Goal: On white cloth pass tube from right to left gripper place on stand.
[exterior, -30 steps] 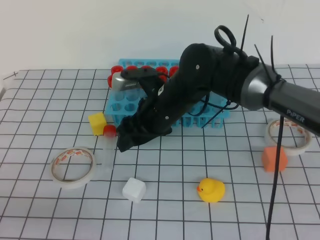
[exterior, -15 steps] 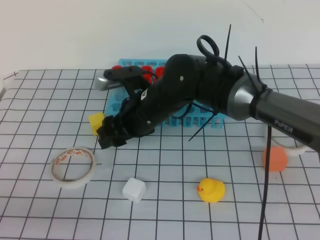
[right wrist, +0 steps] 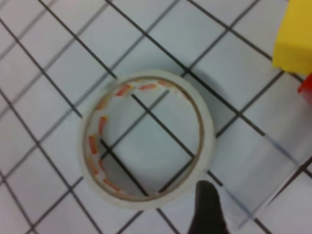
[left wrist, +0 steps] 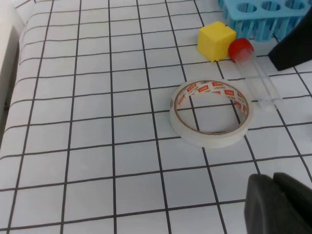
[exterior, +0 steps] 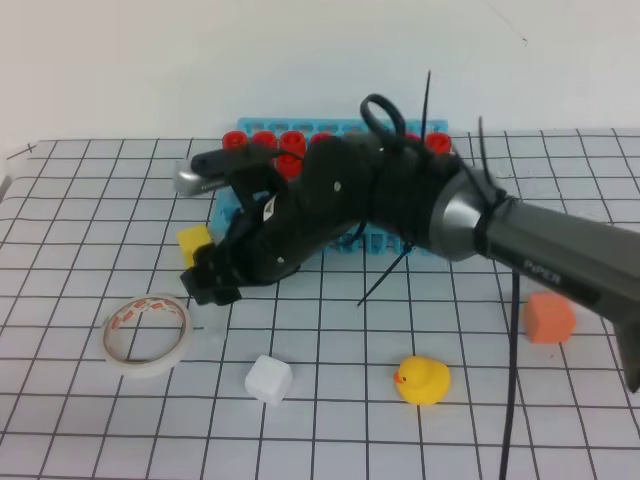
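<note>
The right arm [exterior: 520,255] is stretched from the right edge across the middle to the left side of the high view, its black wrist wrapped in cables and pitched downward. The right tool [exterior: 205,285] is held low at the arm's end with its jaws spread wide. The left tool [left wrist: 278,202] is seen at the lower right corner of its own wrist view, its jaws pressed together.

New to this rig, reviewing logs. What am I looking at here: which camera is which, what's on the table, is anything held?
Two-arm robot over a white cloth with a grid. The overhead view shows the right arm reaching across, its gripper open. The other two cameras sit on the wrists. The left gripper is shut and empty. A red-capped tube lies loose beside a tape roll and a yellow cube. Behind stands the blue stand. Nothing is held.
</note>
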